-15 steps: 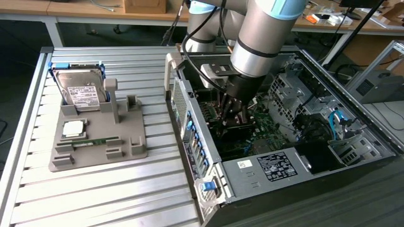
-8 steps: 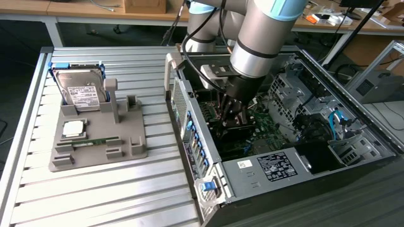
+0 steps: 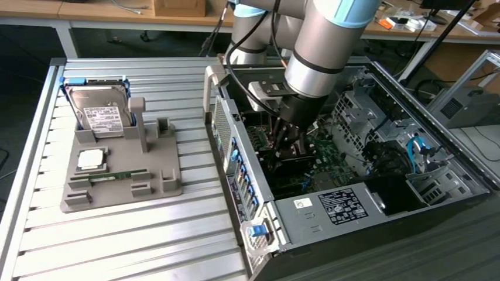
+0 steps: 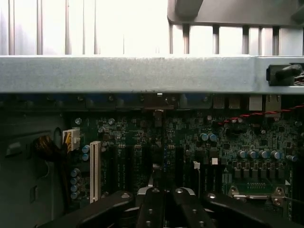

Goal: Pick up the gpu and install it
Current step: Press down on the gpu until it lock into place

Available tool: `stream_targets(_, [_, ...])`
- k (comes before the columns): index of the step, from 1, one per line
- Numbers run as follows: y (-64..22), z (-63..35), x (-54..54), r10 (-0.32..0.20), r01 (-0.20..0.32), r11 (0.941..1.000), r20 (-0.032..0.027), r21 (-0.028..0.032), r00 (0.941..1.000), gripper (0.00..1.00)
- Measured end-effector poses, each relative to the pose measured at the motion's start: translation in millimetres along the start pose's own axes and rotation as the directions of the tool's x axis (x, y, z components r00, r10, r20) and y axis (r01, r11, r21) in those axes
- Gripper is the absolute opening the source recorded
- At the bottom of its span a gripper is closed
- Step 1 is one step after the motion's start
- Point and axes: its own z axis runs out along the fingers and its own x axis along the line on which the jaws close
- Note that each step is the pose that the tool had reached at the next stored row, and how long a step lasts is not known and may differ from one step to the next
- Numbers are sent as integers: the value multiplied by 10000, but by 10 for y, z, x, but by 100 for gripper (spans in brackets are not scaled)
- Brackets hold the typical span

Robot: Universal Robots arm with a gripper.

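Gripper [image 4: 164,209] links are seen closest in the wrist view, black and drawn close together over a thin dark card edge, taken to be the gpu [image 4: 155,178]; whether the fingers are clamped on it cannot be told. Beyond them the green motherboard [image 4: 190,142] is seen, with a white expansion slot [image 4: 95,168] standing to one side and dark slots in a row beside it. A grey sheet-metal chassis wall [image 4: 142,73] is crossed just past the board.

In the exterior view the arm [image 3: 324,52] is lowered into the open computer case [image 3: 352,193], which is laid on its side at the bench's edge on the exterior view's right. Little room is left around the gripper [image 3: 287,137]: the rear case wall [image 3: 234,152] is near on one side, the drive cage [image 3: 363,111] on the other. The gpu [image 3: 291,153] is seen as a dark, narrow piece below the gripper, just above the board.

On the slatted bench [image 3: 117,234], well apart from the case, a grey fixture tray [image 3: 156,187] is set. In it are held a silver hard drive [image 3: 102,114] in a blue-edged cradle, a processor [image 3: 91,157], and a slim green memory stick [image 3: 109,174].
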Motion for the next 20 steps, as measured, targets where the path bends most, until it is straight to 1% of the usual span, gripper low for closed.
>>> stream_targets(1, [0, -8, 0, -1, 1, 10000, 6, 3, 10000, 11])
stream_targets(2, [1, -33, -1, -1, 1, 10000, 30, 15, 10000, 11])
stream_targets(3, [3, -81, 1, -2, 2, 10000, 22, 15, 10000, 11])
stream_targets(4, [8, -175, 6, -1, 1, 10000, -1, 5, 10000, 11])
stream_targets(5, [3, -202, 7, -3, 3, 10000, 4, 9, 10000, 11])
stream_targets(8, [-31, -234, 8, -1, 1, 10000, 0, 6, 10000, 11])
stream_targets(9, [-59, -235, 8, 0, 0, 10000, 3, 6, 10000, 11])
stream_targets(15, [-385, -256, 13, -3, 3, 10000, 3, -47, 10000, 11])
stream_targets(20, [-612, -270, 16, -6, 6, 9999, 9, -117, 10000, 11])
